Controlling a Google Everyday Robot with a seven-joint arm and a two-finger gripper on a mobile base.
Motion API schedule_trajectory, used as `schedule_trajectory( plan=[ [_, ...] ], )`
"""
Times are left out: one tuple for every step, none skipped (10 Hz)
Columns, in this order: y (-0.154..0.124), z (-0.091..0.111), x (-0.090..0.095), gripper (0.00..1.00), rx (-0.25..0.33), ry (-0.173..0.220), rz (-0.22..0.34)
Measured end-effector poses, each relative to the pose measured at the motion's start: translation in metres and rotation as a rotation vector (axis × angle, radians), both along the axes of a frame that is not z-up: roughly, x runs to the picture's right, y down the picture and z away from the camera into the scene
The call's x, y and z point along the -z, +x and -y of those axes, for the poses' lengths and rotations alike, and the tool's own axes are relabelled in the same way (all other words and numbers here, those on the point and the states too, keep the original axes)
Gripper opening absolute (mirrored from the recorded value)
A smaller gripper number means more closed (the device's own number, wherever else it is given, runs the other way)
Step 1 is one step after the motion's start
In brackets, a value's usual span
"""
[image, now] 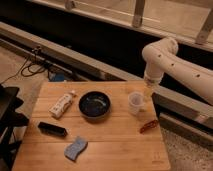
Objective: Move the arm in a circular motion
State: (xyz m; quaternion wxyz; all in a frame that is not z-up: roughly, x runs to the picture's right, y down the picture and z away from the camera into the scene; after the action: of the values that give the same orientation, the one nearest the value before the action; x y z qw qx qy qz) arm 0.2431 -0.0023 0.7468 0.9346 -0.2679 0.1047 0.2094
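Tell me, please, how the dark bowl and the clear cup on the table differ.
The bowl is dark and opaque; the cup is pale and see-through. The bowl is wide and shallow; the cup is narrower and taller. Nothing hangs over the bowl, while the hand of the arm hangs well above the cup and off to its right. Both stand upright on the wooden table.
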Motion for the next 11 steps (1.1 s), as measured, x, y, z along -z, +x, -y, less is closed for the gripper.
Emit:
schedule_trajectory(
  plan=[
    [0.001,0.011,-0.007,0.8,0.01,0.007,0.007],
    [-0.003,0.023,-0.015,0.8,0.028,0.016,0.022],
    [-0.012,0.033,-0.021,0.8,0.047,0.024,0.041],
    [-0.029,0.043,-0.027,0.8,0.077,0.032,0.068],
    [-0.048,0.048,-0.03,0.8,0.104,0.034,0.092],
    [-0.071,0.052,-0.032,0.8,0.132,0.041,0.124],
    [-0.094,0.054,-0.033,0.8,0.16,0.048,0.156],
    [-0.124,0.053,-0.031,0.8,0.201,0.057,0.2],
    [-0.142,0.049,-0.027,0.8,0.226,0.06,0.229],
    [-0.167,0.041,-0.02,0.8,0.26,0.06,0.266],
    [-0.189,0.03,-0.01,0.8,0.288,0.057,0.298]
  ],
)
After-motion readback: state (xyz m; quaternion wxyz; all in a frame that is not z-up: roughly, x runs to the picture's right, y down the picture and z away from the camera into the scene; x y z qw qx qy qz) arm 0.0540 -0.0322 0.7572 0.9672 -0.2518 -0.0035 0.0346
